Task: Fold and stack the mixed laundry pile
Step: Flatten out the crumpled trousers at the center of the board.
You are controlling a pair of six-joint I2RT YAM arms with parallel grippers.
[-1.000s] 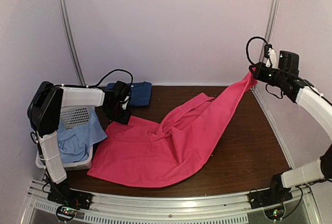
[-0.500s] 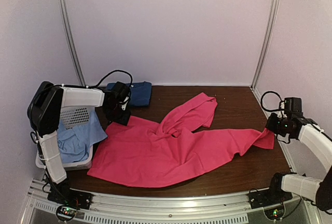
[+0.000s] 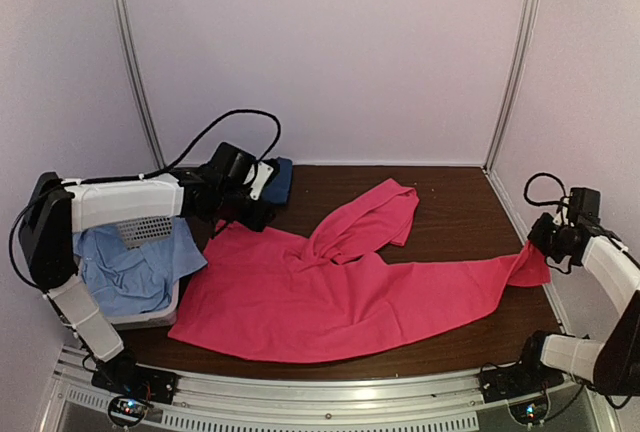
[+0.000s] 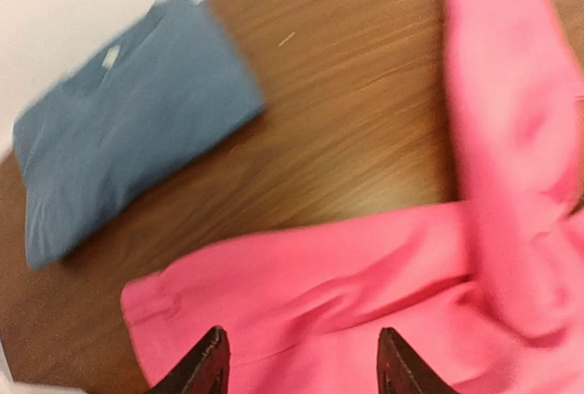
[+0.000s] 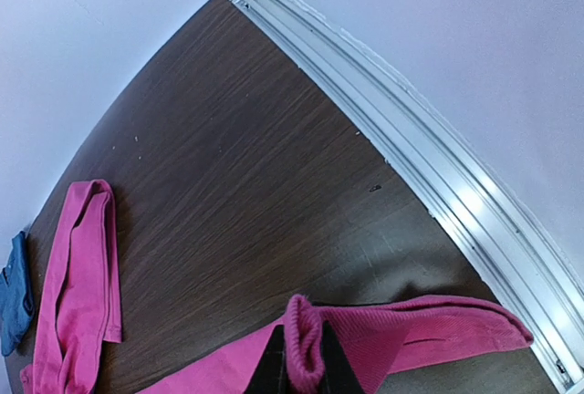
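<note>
The magenta-pink shirt (image 3: 340, 292) lies spread over the brown table, one sleeve bunched toward the back. My right gripper (image 3: 548, 242) sits low at the right table edge, shut on a rolled fold of the shirt's right corner (image 5: 306, 344). My left gripper (image 3: 248, 207) hovers open over the shirt's back left corner (image 4: 347, 275), with nothing between its fingers (image 4: 212, 362). The dark blue T-shirt (image 3: 280, 180) lies folded at the back left, just beyond that gripper, and it also shows in the left wrist view (image 4: 119, 120). The pale light-blue cloth (image 3: 130, 267) is heaped in the basket.
A white slotted basket (image 3: 145, 230) stands at the left edge under my left arm. An aluminium rail (image 5: 438, 166) runs along the table's right side next to my right gripper. Walls close in the back and both sides.
My right gripper has come down from high at the back right to the table's right edge, drawing the pink shirt's corner out flat. My left gripper has shifted right and back, toward the dark blue T-shirt.
</note>
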